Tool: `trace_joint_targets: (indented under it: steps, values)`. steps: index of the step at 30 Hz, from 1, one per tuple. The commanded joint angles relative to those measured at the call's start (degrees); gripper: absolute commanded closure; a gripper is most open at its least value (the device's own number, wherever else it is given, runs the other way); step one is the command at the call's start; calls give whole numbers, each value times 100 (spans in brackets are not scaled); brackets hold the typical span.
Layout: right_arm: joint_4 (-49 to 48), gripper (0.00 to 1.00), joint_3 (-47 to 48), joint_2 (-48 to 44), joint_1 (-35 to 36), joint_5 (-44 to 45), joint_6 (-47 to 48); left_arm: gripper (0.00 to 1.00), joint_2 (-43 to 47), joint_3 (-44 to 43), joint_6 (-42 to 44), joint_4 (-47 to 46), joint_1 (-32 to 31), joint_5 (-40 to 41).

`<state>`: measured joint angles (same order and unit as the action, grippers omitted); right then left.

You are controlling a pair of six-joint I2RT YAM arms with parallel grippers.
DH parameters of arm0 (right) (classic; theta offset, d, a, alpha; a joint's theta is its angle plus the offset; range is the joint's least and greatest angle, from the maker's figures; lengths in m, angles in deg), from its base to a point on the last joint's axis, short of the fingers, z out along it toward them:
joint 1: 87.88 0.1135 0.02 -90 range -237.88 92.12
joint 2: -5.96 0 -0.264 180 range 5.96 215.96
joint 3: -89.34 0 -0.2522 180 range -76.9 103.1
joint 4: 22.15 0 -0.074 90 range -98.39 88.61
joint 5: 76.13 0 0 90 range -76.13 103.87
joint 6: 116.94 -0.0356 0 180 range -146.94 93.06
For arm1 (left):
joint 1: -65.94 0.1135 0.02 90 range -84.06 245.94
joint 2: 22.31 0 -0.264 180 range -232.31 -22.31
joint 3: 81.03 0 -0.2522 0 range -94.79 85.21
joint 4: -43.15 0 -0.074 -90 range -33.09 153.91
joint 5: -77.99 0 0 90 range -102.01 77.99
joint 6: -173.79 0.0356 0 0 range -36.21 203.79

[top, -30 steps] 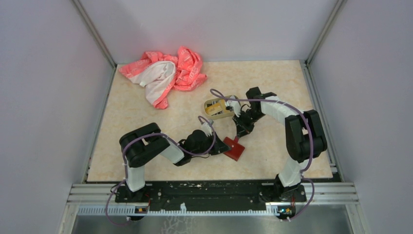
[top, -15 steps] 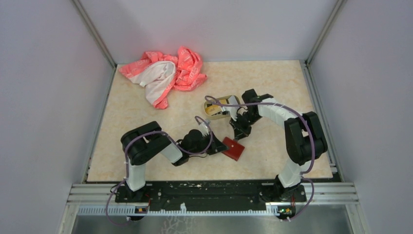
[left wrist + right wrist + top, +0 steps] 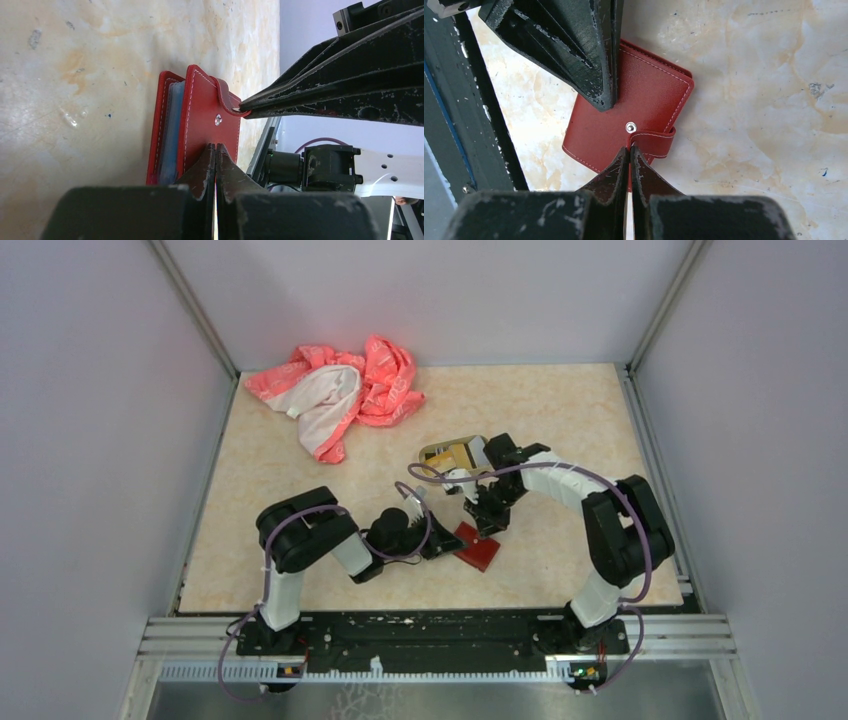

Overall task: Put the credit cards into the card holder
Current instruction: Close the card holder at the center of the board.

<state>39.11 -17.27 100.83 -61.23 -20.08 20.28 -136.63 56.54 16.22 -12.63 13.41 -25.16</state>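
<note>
- Between the two sets of jaws lies the card holder (image 3: 478, 547), flat on the worktop (image 3: 300, 490), folded shut with its tab (image 3: 655, 141) across the cover.
- Left jaws are pressed together with nothing held, tips resting at the cover's near edge, seemingly pinning it down.
- Right jaws are together too and empty, tips right at the tab's end beside the snap stud (image 3: 630, 127).
- Beyond the right jaws stands a tan tray (image 3: 430, 456) holding something yellow, probably the credit cards (image 3: 456, 453); too small to be sure.
- Step in hand, as I judge it: closing the holder, bringing its loose tab over to the snap stud.
- Next move calls for pressing the tab down onto the stud while the left jaws hold the holder steady.
</note>
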Motion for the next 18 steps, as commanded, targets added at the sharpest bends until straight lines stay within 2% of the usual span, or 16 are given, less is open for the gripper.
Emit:
trace_joint_targets:
  steps: [1,18]
  values:
    - [-219,100,-55,-275,160,39,48,100,-150,55,-51,-147,33,-71]
    - [-532,100,-194,-378,554,431,-101,100,-196,46,-89,-231,33,-118]
